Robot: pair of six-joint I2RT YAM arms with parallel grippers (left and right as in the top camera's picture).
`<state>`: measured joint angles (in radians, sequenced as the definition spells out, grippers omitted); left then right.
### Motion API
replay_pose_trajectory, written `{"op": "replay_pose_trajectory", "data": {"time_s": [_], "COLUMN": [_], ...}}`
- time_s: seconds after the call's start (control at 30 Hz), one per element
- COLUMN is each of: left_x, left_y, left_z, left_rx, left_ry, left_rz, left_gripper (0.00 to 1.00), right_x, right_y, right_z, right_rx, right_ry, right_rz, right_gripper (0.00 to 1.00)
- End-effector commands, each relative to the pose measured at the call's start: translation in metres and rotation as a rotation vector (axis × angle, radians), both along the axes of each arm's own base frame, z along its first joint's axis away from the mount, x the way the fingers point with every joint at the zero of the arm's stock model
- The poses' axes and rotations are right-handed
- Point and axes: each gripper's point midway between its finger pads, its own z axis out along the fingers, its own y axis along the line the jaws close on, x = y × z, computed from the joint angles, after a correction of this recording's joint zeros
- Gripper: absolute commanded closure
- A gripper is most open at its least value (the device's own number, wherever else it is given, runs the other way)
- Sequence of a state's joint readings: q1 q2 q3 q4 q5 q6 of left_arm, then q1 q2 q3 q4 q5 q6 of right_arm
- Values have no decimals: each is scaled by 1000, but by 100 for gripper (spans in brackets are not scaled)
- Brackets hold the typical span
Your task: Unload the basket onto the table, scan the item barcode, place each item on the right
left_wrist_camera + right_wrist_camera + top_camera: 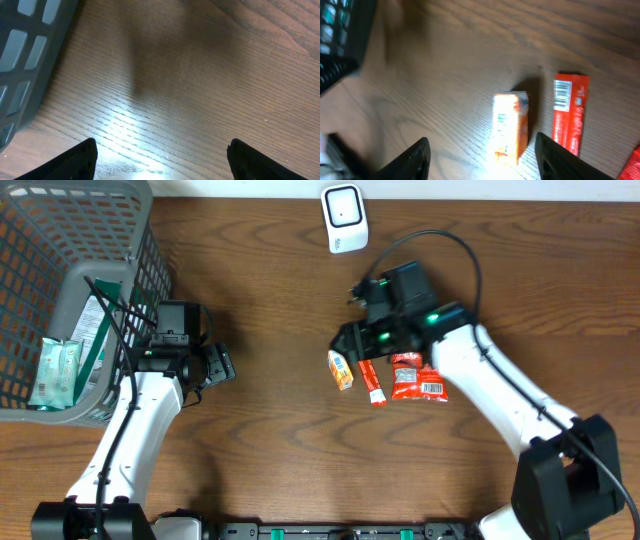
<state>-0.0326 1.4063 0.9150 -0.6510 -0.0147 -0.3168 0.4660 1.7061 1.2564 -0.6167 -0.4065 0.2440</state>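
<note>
The orange box (510,127) lies on the table (270,280) under the right gripper (481,147), whose fingers (407,162) stand apart, touching and holding nothing; a red stick packet (570,120) lies just right of the box, a red pouch (418,380) beyond it; the white scanner (344,218) stands well behind the box; the left gripper (162,147), far left of the box by the basket (60,280), gapes wide, empty.

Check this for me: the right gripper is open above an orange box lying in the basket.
The place is wrong: the orange box lies on the table, beside the red stick pack. The right gripper is open above it, as the right wrist view shows.
</note>
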Motion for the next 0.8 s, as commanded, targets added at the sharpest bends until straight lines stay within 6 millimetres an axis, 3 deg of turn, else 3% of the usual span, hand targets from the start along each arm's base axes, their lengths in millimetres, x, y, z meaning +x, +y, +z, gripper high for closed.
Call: {"op": "replay_pose_trajectory", "data": {"time_s": [0.0, 0.23, 0.47, 0.53, 0.6, 0.67, 0.77], "left_x": [-5, -5, -5, -5, -5, -5, -5], "left_y": [5, 5, 5, 5, 5, 5, 5], "left_z": [-7, -7, -7, -7, -7, -7, -7], "left_rx": [15, 15, 15, 15, 15, 15, 15], "left_ry": [26, 26, 26, 26, 26, 26, 26], "left_rz": [15, 15, 15, 15, 15, 15, 15], "left_gripper": [16, 16, 16, 16, 16, 16, 16], "right_x": [-6, -16, -12, -11, -11, -11, -8], "right_y": [0, 7, 7, 8, 9, 8, 5], "right_z": [-22, -63, -92, -92, -91, -91, -90], "right_rx": [-230, -480, -511, -507, -503, -502, -500], "right_ry": [-89, -149, -115, -120, -119, -116, -114], "right_rz": [5, 35, 22, 21, 14, 3, -8], "right_gripper": [35, 34, 35, 42, 55, 77, 89]}}
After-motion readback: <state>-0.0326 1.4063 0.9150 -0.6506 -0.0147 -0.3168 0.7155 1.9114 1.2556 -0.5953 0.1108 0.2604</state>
